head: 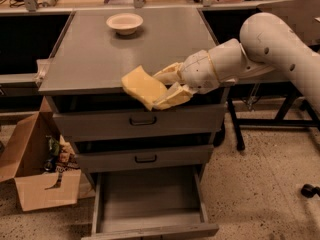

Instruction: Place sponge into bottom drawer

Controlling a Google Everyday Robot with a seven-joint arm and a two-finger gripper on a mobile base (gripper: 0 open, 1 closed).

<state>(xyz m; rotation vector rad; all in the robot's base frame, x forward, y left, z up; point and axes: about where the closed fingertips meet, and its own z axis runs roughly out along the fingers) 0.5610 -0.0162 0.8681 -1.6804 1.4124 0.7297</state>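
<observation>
Sitting far left: box (pixel 35 186); brown cardboard, flaps open, on the floor (pixel 260 194) just beside the cabinet; small items lie inside, too dim to name
cabinet (pixel 90 64): grey, flat top, three drawers stacked under it; it fills the middle of the view
bowl (pixel 124 22): round, cream, upright at the back of the cabinet top, left of centre; well apart from the sponge
top drawer (pixel 95 125): grey front with a dark handle; just under the cabinet top
middle drawer (pixel 107 160): same grey front and dark handle; directly under the top drawer
bottom drawer (pixel 150 199): lowest of the three; pulled out towards the camera; a shallow grey tray with a plain front
sponge (pixel 140 84): pale yellow block, tilted, held in the air at the cabinet's front edge; it overlaps the top drawer's front in the view; well above the bottom drawer and not in it
gripper (pixel 159 90): just right of the sponge, pointing left; jaws closed on the sponge's right end, one finger over it and one under
arm (pixel 280 44): white and thick; reaches in from the upper right, down to the gripper
legs (pixel 235 129): black, thin, standing on the speckled floor right of the cabinet, behind the arm
</observation>
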